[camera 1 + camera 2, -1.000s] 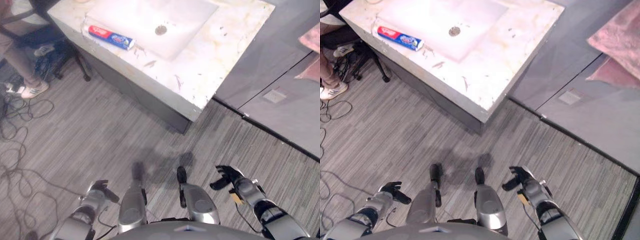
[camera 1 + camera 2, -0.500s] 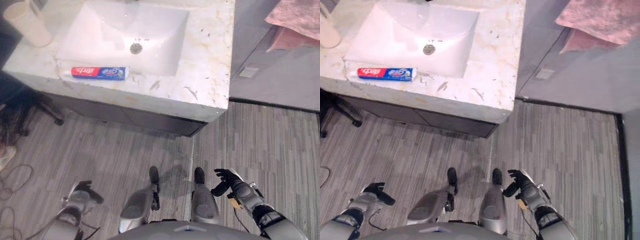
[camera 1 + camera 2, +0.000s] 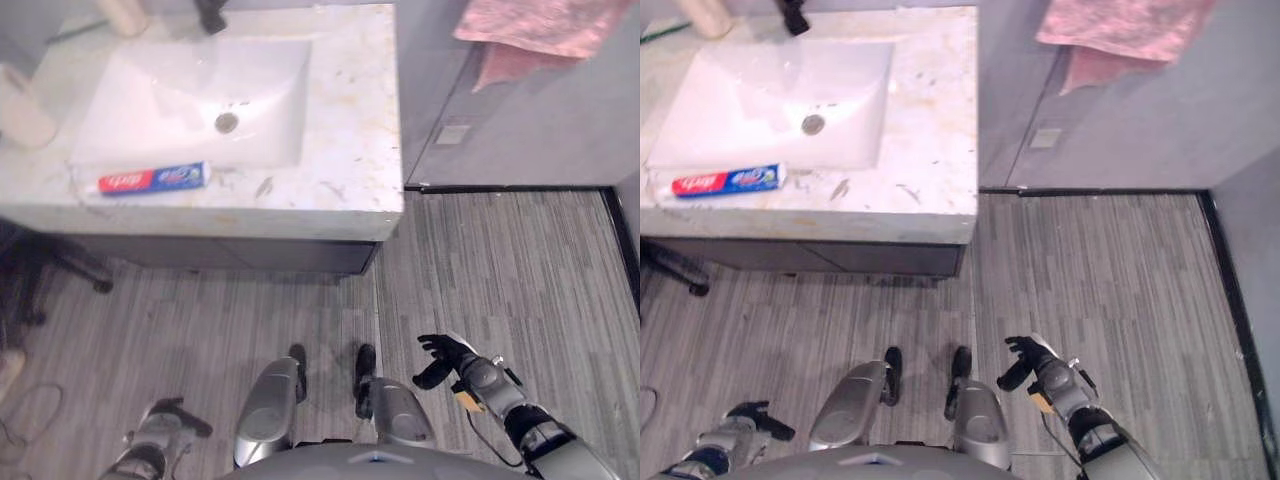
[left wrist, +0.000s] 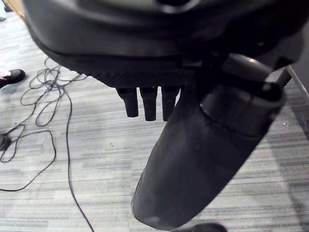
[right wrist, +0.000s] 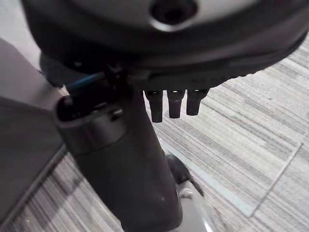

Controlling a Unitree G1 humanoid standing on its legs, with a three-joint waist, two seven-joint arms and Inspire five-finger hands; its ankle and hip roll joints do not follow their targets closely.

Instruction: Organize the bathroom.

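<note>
Toothpaste tube (image 3: 152,179) lying loose on tabletop (image 3: 345,120) beside sink (image 3: 190,100) (untouched); left hand (image 3: 165,420) and right hand (image 3: 447,358) empty, fingers relaxed; organizing not begun.

- I see the pale cup (image 3: 22,110) on the counter's far left cut by the frame edge.
- The dark faucet (image 3: 210,16) and pink towel (image 3: 540,25) run past the far edge.
- The toothpaste tube's (image 3: 152,180) print is too small to make out.
</note>
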